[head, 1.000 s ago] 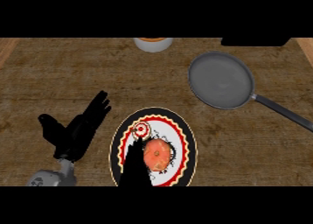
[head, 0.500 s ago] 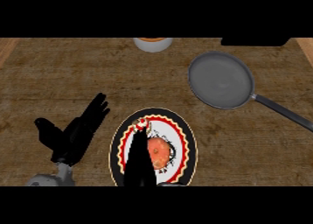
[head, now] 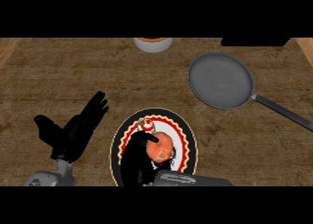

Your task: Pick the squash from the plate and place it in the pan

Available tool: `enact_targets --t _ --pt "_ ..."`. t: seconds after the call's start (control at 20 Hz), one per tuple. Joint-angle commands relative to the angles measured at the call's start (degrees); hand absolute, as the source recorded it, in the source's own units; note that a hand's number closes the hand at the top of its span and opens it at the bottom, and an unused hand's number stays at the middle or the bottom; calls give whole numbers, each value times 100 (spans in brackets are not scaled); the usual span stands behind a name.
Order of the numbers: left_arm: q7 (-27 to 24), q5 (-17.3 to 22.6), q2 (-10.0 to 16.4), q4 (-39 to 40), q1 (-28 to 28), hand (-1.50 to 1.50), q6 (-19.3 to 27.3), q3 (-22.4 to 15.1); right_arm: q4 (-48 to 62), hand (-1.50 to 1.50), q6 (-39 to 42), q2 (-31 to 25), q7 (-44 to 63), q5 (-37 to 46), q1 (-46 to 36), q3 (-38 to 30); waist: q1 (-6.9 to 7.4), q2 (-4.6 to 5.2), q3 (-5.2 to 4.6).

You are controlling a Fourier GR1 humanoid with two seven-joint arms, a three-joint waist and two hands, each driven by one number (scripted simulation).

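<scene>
The right hand point(head: 136, 155) lies over the left half of the plate point(head: 179, 125), its black fingers curled round the squash point(head: 162, 148) from the left. One dark finger or thumb hooks over the squash's upper end. The grey right forearm point(head: 185, 179) comes in from the lower edge and covers the plate's near rim.

The squash sits on the plate, a little right of its middle. It is an orange, rounded lump with paler mottling. Its left flank is hidden by the hand, so its full outline cannot be made out. The plate is round, with a dark outer band, a red-and-white zigzag ring and a pale centre. A small red-and-white mark shows near its far rim, too small to tell what it is.

The pan point(head: 220, 81) stands well apart, up and to the right. It is a round, dull grey metal pan with a thin raised rim, and its flat bottom shows from rim to rim. Its dark straight handle point(head: 288, 114) runs down to the right and is cut off at the edge.

The left hand point(head: 72, 131) rests released beside the plate on the left, fingers straight and pointing up.

The counter point(head: 68, 74) is rough brown wood grain. At its far edge a pale round vessel point(head: 152, 43) with an orange top and a dark block point(head: 256, 41) are both cut off.
</scene>
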Motion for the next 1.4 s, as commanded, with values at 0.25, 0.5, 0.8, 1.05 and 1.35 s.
enact_targets --t 0.25,0.5,0.8,1.05,1.35 --pt "-58 -142 -180 62 55 0 106 -30 -19 150 -933 112 473 -197 839 -1514 -200 35 1" --pt "-43 21 52 -32 83 0 -37 217 -751 150 -2346 116 1492 -775 1869 -2662 -254 14 7" --pt "-50 -93 -12 -31 252 0 -58 40 -2192 150 -3567 117 2330 31 1850 -2526 -153 -15 -8" --pt "-1 -24 11 -67 175 0 -100 123 -3036 150 -4619 116 2488 323 2447 -2482 -135 11 -8" --pt "43 -110 -108 -382 317 0 -34 -11 -3321 150 -5386 -36 1875 -251 2873 -3265 -45 34 -11"
